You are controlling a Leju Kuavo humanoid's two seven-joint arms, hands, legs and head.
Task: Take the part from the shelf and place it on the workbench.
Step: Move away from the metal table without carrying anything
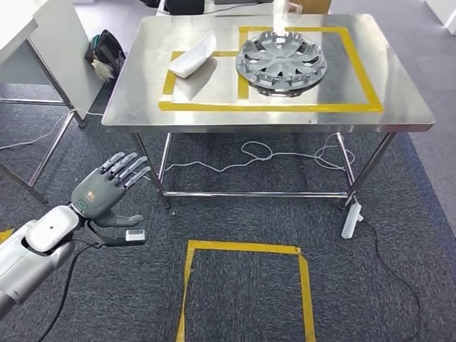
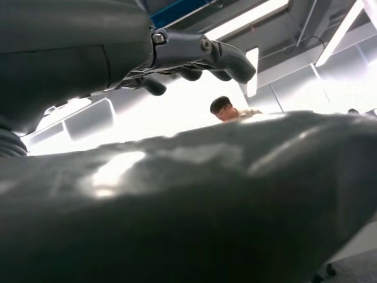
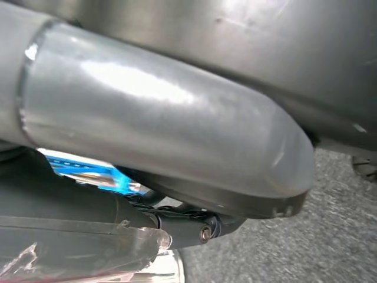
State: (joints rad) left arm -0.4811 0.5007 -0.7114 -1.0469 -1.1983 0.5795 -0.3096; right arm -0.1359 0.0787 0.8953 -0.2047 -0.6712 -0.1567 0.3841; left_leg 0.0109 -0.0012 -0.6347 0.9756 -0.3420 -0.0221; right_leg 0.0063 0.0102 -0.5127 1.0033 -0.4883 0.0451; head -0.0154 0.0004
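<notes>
A round silver wheel cover [image 1: 281, 60] lies inside the large yellow-taped frame on the steel workbench [image 1: 268, 118]. A white curved part [image 1: 192, 55] lies in the smaller taped frame to its left. My left hand [image 1: 105, 189] hovers low at the left over the carpet, short of the bench, fingers spread and holding nothing. In the left wrist view its fingers [image 2: 200, 53] stretch out straight above the thick thumb. In the right wrist view my right hand [image 3: 169, 135] is a close blur of grey thumb and dark fingers, with a shiny clear shape beside it. Its grasp is unclear.
A yellow tape square [image 1: 244, 248] marks the carpet in front of the bench. A white power strip [image 1: 351, 217] and cables [image 1: 258, 153] lie under the bench. A black bag [image 1: 105, 50] and a white table [image 1: 32, 35] stand at the left. A person [image 2: 224, 109] is far off.
</notes>
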